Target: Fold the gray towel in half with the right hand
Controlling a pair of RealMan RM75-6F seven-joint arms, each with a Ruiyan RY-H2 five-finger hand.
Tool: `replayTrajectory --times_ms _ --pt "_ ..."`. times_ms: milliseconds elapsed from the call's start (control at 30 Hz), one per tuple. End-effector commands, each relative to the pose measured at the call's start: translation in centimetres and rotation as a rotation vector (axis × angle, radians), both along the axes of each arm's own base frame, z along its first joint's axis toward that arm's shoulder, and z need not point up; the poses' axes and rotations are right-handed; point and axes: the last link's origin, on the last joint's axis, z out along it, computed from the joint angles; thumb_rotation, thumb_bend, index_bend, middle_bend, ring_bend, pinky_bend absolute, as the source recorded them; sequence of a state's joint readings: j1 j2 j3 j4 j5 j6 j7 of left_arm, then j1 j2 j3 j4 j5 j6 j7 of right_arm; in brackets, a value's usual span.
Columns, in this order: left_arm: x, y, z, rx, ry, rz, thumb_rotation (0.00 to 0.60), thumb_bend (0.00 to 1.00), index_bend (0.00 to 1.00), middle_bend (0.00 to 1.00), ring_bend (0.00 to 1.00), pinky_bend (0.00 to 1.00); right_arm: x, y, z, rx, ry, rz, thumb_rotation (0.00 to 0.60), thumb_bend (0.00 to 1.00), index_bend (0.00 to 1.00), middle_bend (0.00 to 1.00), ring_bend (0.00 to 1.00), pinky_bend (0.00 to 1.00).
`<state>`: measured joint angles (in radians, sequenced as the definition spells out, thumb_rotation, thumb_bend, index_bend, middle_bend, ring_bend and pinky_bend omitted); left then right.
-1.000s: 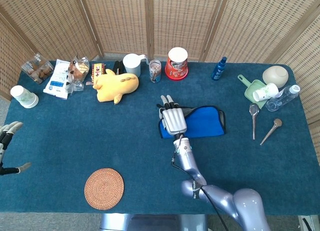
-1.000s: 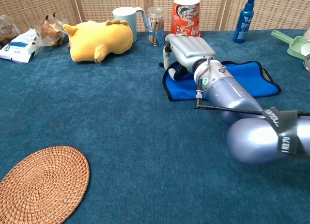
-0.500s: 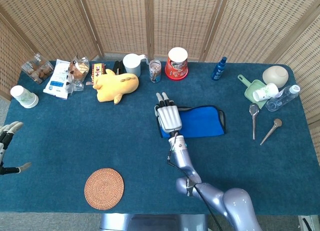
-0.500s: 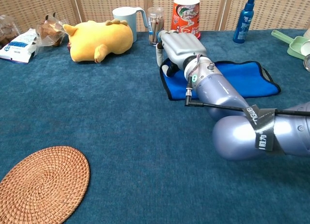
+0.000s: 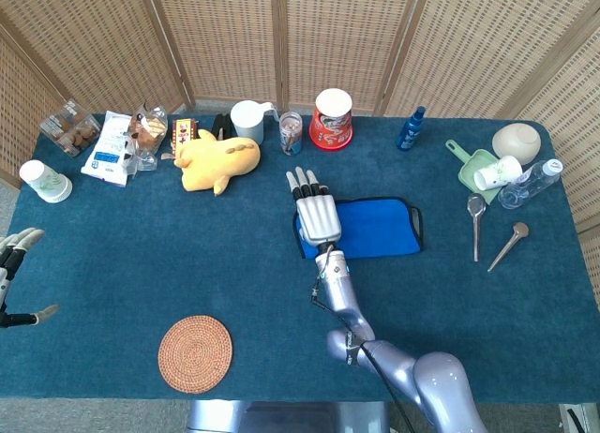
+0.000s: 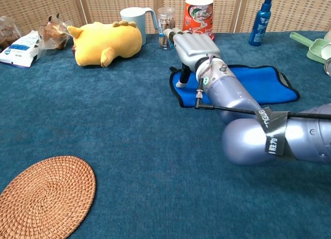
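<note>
The right hand hovers over the left end of the towel, fingers stretched out flat and apart, holding nothing. In the chest view its thumb points down at the towel's edge. The towel is blue, though the task calls it gray, and it lies flat in the middle of the table. The red cup and the small jar stand behind the towel, and the yellow plush toy lies to the towel's left. The left hand is far left of the towel, open and empty.

I think the fingers could slide off and miss the thin edge, or bunch the cloth up.
</note>
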<state>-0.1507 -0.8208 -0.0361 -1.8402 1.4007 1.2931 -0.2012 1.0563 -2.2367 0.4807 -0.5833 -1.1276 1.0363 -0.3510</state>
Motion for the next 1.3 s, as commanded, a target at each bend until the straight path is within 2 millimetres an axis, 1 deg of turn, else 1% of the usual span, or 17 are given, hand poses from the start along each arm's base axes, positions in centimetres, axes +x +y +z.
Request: replayTrajectory --times_ms 33,233,367,467,500,567,600,633,700,767,833,933,1133,1300 --pt "0.0 0.0 0.0 0.000 0.000 -0.001 0.600 0.11 0.00 0.00 0.00 0.00 0.2 0.0 0.4 -0.010 -0.015 0.005 0.600 0.00 0.00 0.00 0.00 0.31" --pt "0.0 0.0 -0.1 -0.005 -0.001 -0.002 0.600 0.11 0.00 0.00 0.00 0.00 0.6 0.2 1.5 -0.021 -0.065 0.031 0.600 0.00 0.00 0.00 0.00 0.31" --pt "0.0 0.0 -0.1 -0.008 0.001 -0.002 0.600 0.11 0.00 0.00 0.00 0.00 0.1 0.5 2.8 -0.016 -0.096 0.053 0.600 0.00 0.00 0.00 0.00 0.31" --pt "0.1 -0.1 -0.1 -0.009 0.003 -0.007 0.600 0.11 0.00 0.00 0.00 0.00 -1.1 0.8 4.8 -0.002 -0.102 0.101 0.600 0.00 0.00 0.00 0.00 0.29" --pt "0.1 -0.1 -0.1 -0.009 0.003 -0.008 0.600 0.11 0.00 0.00 0.00 0.00 -1.5 0.9 5.3 0.008 -0.105 0.111 0.590 0.00 0.00 0.00 0.00 0.27" --pt "0.2 -0.1 -0.1 -0.008 0.001 -0.012 0.600 0.11 0.00 0.00 0.00 0.00 -2.5 1.1 6.8 0.041 -0.115 0.140 0.535 0.00 0.00 0.00 0.00 0.22" --pt "0.2 -0.1 -0.1 -0.008 0.000 -0.013 0.600 0.11 0.00 0.00 0.00 0.00 -2.9 1.2 7.4 0.055 -0.114 0.154 0.484 0.00 0.00 0.00 0.00 0.19" --pt "0.3 -0.2 -0.1 -0.006 -0.001 -0.015 0.600 0.11 0.00 0.00 0.00 0.00 -3.5 1.4 8.2 0.077 -0.106 0.174 0.447 0.00 0.00 0.00 0.00 0.17" --pt "0.3 -0.2 0.0 -0.005 -0.003 -0.016 0.600 0.11 0.00 0.00 0.00 0.00 -4.4 1.9 9.5 0.096 -0.074 0.216 0.407 0.00 0.00 0.00 0.00 0.13" --pt "0.4 -0.3 -0.1 -0.006 -0.002 -0.018 0.600 0.11 0.00 0.00 0.00 0.00 -5.3 2.6 10.9 0.105 -0.040 0.271 0.385 0.00 0.00 0.00 0.00 0.11" --pt "0.4 -0.4 -0.1 -0.009 0.002 -0.019 0.600 0.11 0.00 0.00 0.00 0.00 -6.1 3.5 12.3 0.100 -0.014 0.344 0.377 0.00 0.00 0.00 0.00 0.11" --pt "0.4 -0.5 -0.2 -0.009 0.007 -0.020 0.600 0.11 0.00 0.00 0.00 0.00 -7.4 5.1 14.3 0.072 0.014 0.436 0.380 0.00 0.00 0.00 0.00 0.12" --pt "0.5 -0.9 -0.3 -0.004 0.016 -0.026 0.600 0.11 0.00 0.00 0.00 0.00 -9.6 7.0 16.8 0.026 0.049 0.480 0.380 0.00 0.00 0.00 0.00 0.19" --pt "0.5 -1.3 -0.3 0.001 0.022 -0.030 0.600 0.11 0.00 0.00 0.00 0.00 -11.6 8.4 18.7 -0.040 0.052 0.457 0.380 0.00 0.00 0.00 0.00 0.19"
